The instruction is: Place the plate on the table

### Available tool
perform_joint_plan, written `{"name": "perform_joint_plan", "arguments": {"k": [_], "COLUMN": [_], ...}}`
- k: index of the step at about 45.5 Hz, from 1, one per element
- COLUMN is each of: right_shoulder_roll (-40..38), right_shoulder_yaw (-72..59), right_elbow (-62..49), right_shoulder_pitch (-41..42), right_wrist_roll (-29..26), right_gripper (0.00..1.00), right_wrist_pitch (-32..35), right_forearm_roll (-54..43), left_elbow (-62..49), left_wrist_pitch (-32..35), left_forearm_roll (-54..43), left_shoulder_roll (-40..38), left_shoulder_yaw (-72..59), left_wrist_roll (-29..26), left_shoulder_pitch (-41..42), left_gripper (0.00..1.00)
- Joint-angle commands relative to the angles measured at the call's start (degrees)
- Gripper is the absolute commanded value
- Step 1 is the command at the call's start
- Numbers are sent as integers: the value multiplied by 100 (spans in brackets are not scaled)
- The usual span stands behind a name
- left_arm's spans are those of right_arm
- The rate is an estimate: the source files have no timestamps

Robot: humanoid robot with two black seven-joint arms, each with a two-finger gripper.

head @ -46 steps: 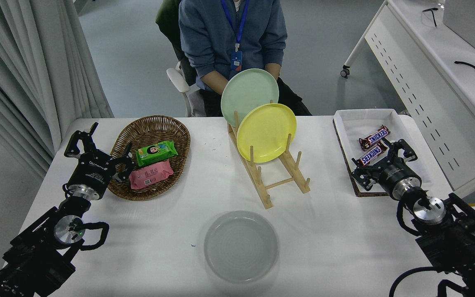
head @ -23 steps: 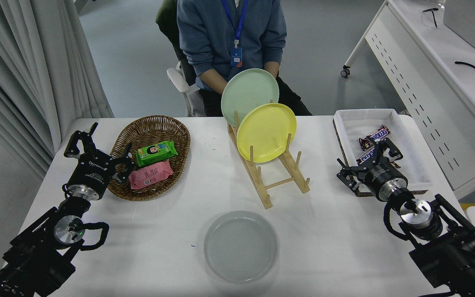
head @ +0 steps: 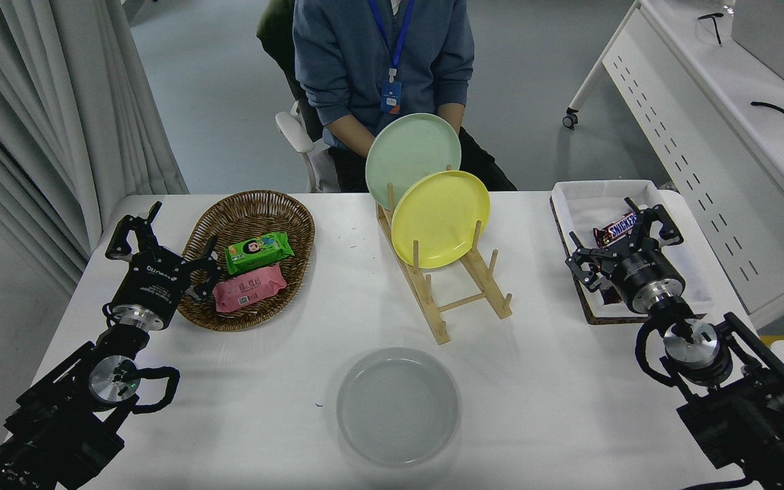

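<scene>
The light-grey plate (head: 397,406) lies flat on the white table (head: 535,381), near its front edge and in the middle. No gripper touches it. My right gripper (head: 620,235) is open and empty, far to the right of the plate, over the white tray (head: 572,201) with the chocolate bars (head: 620,226). My left gripper (head: 160,238) is parked open at the left, beside the wicker basket (head: 246,211).
A wooden plate rack (head: 463,296) stands behind the grey plate and holds a yellow plate (head: 439,218) and a pale green plate (head: 402,153). The basket holds a green pack (head: 258,250) and a pink pack (head: 249,288). A person (head: 378,54) sits at the far side.
My right gripper swung left off the tray's front corner, then moved forward and up over the tray and the chocolate bars. The plate and left arm have not moved.
</scene>
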Motion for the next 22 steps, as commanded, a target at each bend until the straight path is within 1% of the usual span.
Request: {"name": "perform_joint_plan", "arguments": {"k": [1,13,22], "right_shoulder_roll": [-186,-204,-248], "right_shoulder_yaw": [-85,-349,-393], "right_elbow": [-245,-289,-605], "right_shoulder_pitch": [107,63,125], "right_wrist_roll": [502,441,441], "right_gripper": [100,100,100], "right_wrist_pitch": [151,573,626], "right_forearm_roll": [-30,-12,-12], "left_elbow": [4,-5,4], "left_wrist_pitch": [1,-8,1], "left_forearm_roll": [1,-7,1], "left_shoulder_roll": [6,-2,-2], "left_shoulder_yaw": [0,0,0], "left_wrist_roll": [-2,-2,-2], "left_shoulder_pitch": [4,4,4], "left_gripper": [100,100,100]}}
